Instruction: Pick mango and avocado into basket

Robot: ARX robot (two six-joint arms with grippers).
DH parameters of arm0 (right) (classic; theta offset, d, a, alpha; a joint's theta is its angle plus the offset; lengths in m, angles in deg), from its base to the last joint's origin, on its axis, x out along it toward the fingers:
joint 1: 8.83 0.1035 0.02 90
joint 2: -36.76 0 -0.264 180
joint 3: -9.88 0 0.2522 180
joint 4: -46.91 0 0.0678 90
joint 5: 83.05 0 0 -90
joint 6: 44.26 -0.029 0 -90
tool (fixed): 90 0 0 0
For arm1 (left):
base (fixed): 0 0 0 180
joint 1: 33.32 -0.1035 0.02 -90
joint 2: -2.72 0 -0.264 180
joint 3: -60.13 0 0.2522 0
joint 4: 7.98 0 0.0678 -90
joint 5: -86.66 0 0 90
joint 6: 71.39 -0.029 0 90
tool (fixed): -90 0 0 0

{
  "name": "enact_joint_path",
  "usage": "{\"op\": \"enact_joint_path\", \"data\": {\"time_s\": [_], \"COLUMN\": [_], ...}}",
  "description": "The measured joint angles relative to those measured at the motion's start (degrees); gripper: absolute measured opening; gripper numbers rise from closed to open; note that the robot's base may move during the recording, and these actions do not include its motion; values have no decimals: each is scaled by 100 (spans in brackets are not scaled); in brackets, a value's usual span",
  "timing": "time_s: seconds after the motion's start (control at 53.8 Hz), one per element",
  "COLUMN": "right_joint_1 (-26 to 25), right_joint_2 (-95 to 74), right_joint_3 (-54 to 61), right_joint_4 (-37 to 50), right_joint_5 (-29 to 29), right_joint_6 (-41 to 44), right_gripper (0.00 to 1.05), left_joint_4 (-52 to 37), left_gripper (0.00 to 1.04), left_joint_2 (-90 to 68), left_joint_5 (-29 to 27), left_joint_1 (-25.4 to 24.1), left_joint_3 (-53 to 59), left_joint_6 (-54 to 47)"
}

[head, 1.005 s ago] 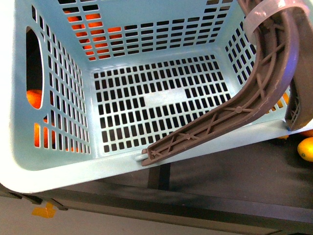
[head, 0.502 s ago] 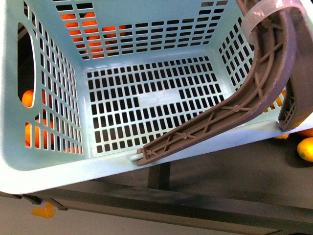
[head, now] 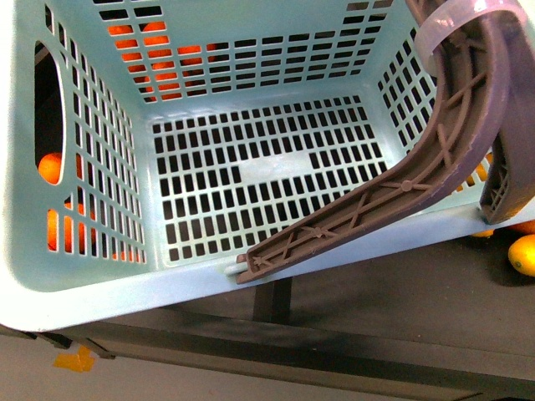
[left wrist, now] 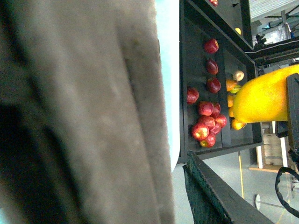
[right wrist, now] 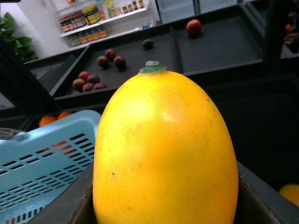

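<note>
The pale turquoise basket [head: 100,288] fills the front view, tilted, with nothing on its slotted floor. Its brown ribbed handle [head: 456,142] arches across the right side. In the left wrist view that handle [left wrist: 84,112] is a blurred brown mass inside my left gripper [left wrist: 140,186], which is shut on it. My right gripper [right wrist: 166,200] is shut on the yellow-orange mango [right wrist: 163,144], held stem end up beside the basket [right wrist: 42,163]. The mango [left wrist: 261,98] also shows in the left wrist view. A small dark green fruit [right wrist: 147,44] lies on a far tray, too small to tell whether it is the avocado.
Orange fruits [head: 52,167] show through the basket's slots at left and back. A yellow-orange fruit [head: 522,253] lies at the right edge. Red apples [left wrist: 205,122] sit in black trays [left wrist: 187,60]. More red fruits [right wrist: 88,80] lie in the trays beyond.
The basket swung a little to the left in the front view a second ago and has barely shifted back since. Its handle stays at the right.
</note>
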Motion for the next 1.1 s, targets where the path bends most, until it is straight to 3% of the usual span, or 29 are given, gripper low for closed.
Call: {"op": "enact_joint_path", "data": {"time_s": [0.223, 0.577, 0.893, 1.098], "right_joint_1": [1147, 1996, 2186, 2184], "right_joint_2": [-404, -905, -850, -501], "right_joint_3": [-94, -162, -162, -162], "right_joint_4": [168, 229, 136, 2], "right_joint_5": [542, 909, 1314, 1655], "right_joint_6": [-229, -369, -435, -433], "right_gripper": [59, 59, 98, 96], "left_joint_4": [0, 0, 0, 2], "left_gripper": [28, 28, 28, 28], "left_joint_2": [0, 0, 0, 0], "left_joint_5": [0, 11, -15, -24], "left_joint_1": [0, 0, 0, 0], "left_joint_3": [0, 0, 0, 20], "left_joint_6": [-2, 2, 2, 39]}}
